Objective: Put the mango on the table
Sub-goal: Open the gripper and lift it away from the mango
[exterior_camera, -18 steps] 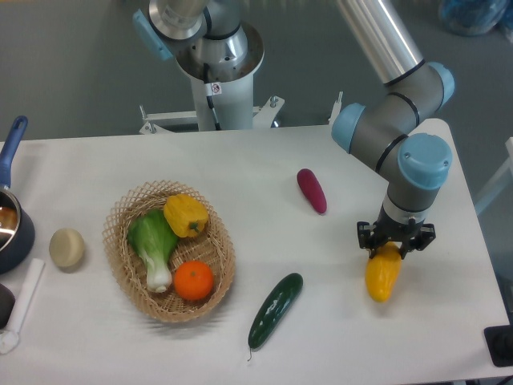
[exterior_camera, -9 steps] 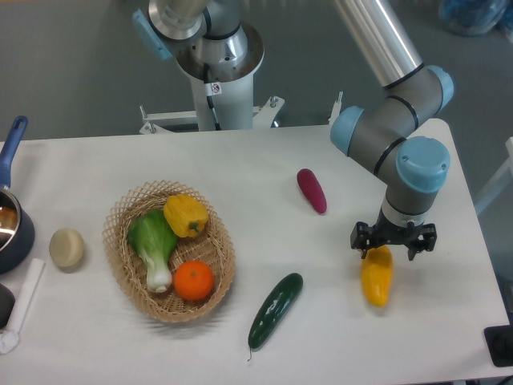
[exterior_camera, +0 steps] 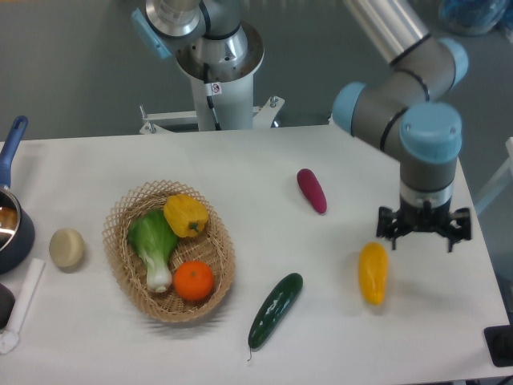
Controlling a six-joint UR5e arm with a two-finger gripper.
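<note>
The mango (exterior_camera: 373, 273), a smooth yellow-orange oval, lies flat on the white table (exterior_camera: 264, 168) at the right, free of any grip. My gripper (exterior_camera: 425, 233) hangs open and empty above the table, up and to the right of the mango, clear of it. Its two fingers spread wide apart.
A wicker basket (exterior_camera: 120, 265) at the left holds a yellow bell pepper (exterior_camera: 185, 215), a green leafy vegetable (exterior_camera: 154, 243) and an orange (exterior_camera: 193, 281). A cucumber (exterior_camera: 275, 309) lies at the front middle, a purple vegetable (exterior_camera: 312, 190) behind it. A pale round thing (exterior_camera: 66, 248) and a pot (exterior_camera: 11, 227) sit far left.
My gripper let go of the mango, opened wide, rose and moved right. The mango settled flat on the table.
</note>
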